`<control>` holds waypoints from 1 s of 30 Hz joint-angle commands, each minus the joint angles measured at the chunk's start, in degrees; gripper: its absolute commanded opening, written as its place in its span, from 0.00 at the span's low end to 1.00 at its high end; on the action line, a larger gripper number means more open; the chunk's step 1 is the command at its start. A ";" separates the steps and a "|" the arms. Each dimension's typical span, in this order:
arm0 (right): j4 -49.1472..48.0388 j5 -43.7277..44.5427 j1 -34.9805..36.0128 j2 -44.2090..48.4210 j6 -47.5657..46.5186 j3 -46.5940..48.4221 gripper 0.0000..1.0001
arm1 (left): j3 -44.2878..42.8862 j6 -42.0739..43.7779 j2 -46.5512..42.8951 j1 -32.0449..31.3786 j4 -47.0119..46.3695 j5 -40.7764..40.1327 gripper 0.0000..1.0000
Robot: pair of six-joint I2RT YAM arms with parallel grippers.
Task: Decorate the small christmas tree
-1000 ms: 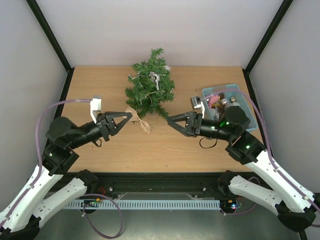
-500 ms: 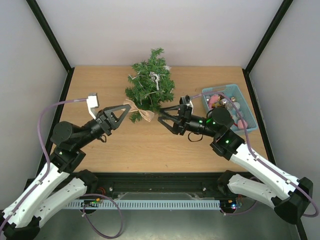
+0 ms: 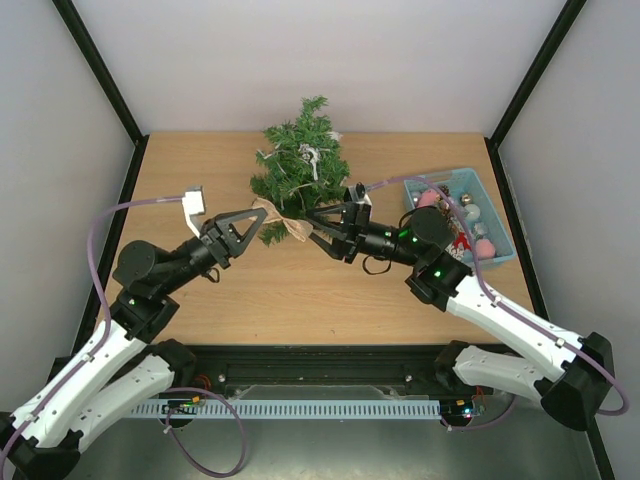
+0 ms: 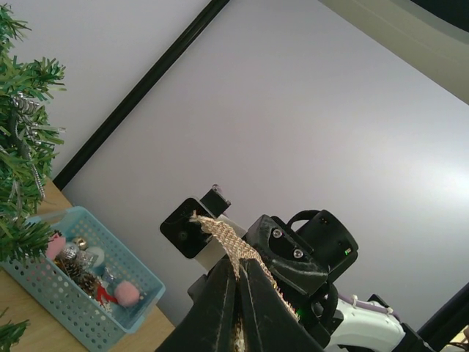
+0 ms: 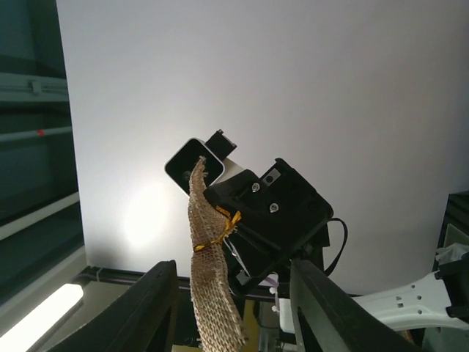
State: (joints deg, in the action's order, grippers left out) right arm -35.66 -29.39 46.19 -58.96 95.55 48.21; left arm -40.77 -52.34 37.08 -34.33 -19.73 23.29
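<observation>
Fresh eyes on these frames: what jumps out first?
A burlap bow pinched in the left gripper, held mid-table just in front of the tree. The right gripper faces it from the other side, jaws open. At the table's right edge sits a blue basket of ornaments.

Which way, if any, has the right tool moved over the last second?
Yes. In the top view the right tool has moved left, away from the blue basket, up to the burlap bow held by the left tool.
</observation>
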 commanded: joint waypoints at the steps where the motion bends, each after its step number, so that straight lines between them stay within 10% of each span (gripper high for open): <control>1: -4.84 0.26 0.50 -0.35 0.47 2.77 0.40 | 0.75 0.30 0.36 -0.05 -4.27 -0.51 0.02; 11: -3.23 0.28 0.70 -0.37 -0.21 3.30 0.19 | 1.73 0.98 0.28 -0.05 -4.53 -1.50 0.02; 20: 0.24 0.42 0.83 0.81 -2.21 3.37 0.28 | 2.12 1.23 0.79 -0.07 -5.21 -2.35 0.02; 25: 1.49 0.47 0.85 0.53 -3.16 3.84 0.03 | 2.17 1.18 1.14 -0.09 -5.46 -2.37 0.02; 30: 6.44 1.45 0.97 0.46 -7.61 6.18 0.01 | 0.21 2.70 1.46 -0.06 -1.66 -3.02 0.11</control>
State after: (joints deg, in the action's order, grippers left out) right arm -32.80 -29.04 46.65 -59.24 92.53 50.54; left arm -39.24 -51.68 38.39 -34.33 -21.85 21.15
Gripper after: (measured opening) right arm 0.020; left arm 0.057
